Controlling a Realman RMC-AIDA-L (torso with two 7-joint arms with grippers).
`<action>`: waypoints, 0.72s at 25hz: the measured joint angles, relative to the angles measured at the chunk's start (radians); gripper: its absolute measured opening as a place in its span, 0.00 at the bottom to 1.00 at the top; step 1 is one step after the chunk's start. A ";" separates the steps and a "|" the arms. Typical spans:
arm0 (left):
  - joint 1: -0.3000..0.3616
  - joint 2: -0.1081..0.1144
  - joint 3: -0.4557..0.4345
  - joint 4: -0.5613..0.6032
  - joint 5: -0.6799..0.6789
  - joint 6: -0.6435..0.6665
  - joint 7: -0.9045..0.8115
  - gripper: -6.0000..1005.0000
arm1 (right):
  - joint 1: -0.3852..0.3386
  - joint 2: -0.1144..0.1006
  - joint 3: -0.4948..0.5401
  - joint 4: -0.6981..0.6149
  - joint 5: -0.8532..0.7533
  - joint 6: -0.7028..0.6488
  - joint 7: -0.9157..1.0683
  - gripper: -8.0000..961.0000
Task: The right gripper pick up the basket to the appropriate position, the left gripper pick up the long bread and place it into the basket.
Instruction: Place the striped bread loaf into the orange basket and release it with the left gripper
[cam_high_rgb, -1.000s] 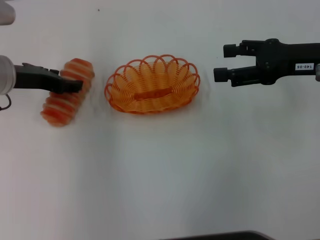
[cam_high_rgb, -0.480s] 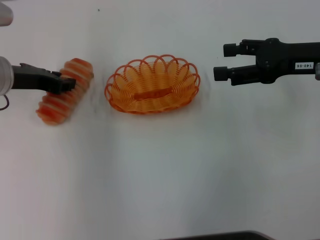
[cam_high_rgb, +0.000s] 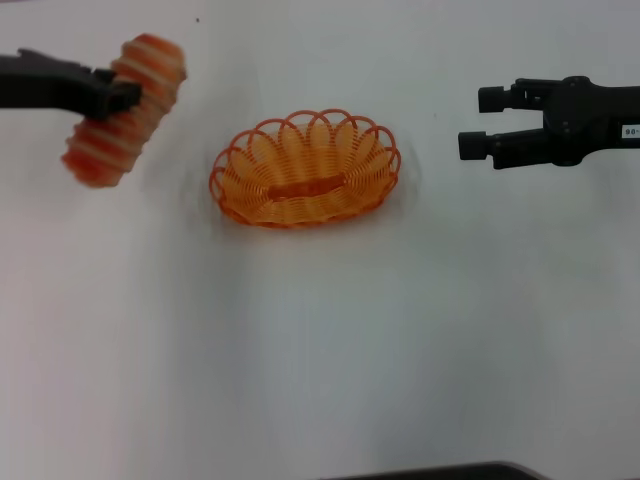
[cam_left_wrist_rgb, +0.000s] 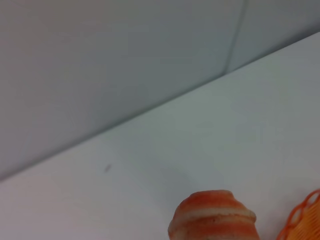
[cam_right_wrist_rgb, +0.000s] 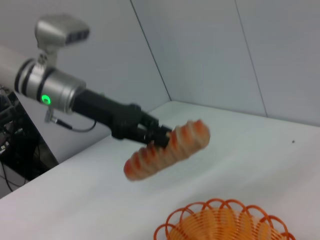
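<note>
The long bread (cam_high_rgb: 122, 112), striped orange-red and cream, hangs tilted in the air at the far left, held by my left gripper (cam_high_rgb: 118, 92), which is shut on its upper part. It also shows in the right wrist view (cam_right_wrist_rgb: 167, 149) and its end in the left wrist view (cam_left_wrist_rgb: 214, 218). The orange wire basket (cam_high_rgb: 305, 168) sits on the white table to the right of the bread; its rim shows in the right wrist view (cam_right_wrist_rgb: 225, 222). My right gripper (cam_high_rgb: 478, 122) is open and empty, well to the right of the basket.
The white table (cam_high_rgb: 320, 350) spreads in front of the basket. A grey wall rises behind the table (cam_left_wrist_rgb: 125, 60). A dark edge (cam_high_rgb: 440, 472) shows at the bottom of the head view.
My left gripper has lifted the long bread off the table and raised it. My right gripper has drawn back a little to the right. The basket has not moved.
</note>
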 joint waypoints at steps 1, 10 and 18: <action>-0.010 -0.001 0.006 0.012 -0.020 0.012 0.006 0.32 | -0.004 -0.003 -0.003 0.000 -0.003 0.000 0.000 1.00; -0.218 -0.001 0.180 -0.199 -0.086 0.038 0.107 0.27 | -0.007 -0.004 -0.002 0.010 -0.053 -0.015 0.002 1.00; -0.324 0.000 0.225 -0.321 -0.052 0.055 0.136 0.21 | -0.004 0.001 -0.009 0.016 -0.053 -0.023 0.002 1.00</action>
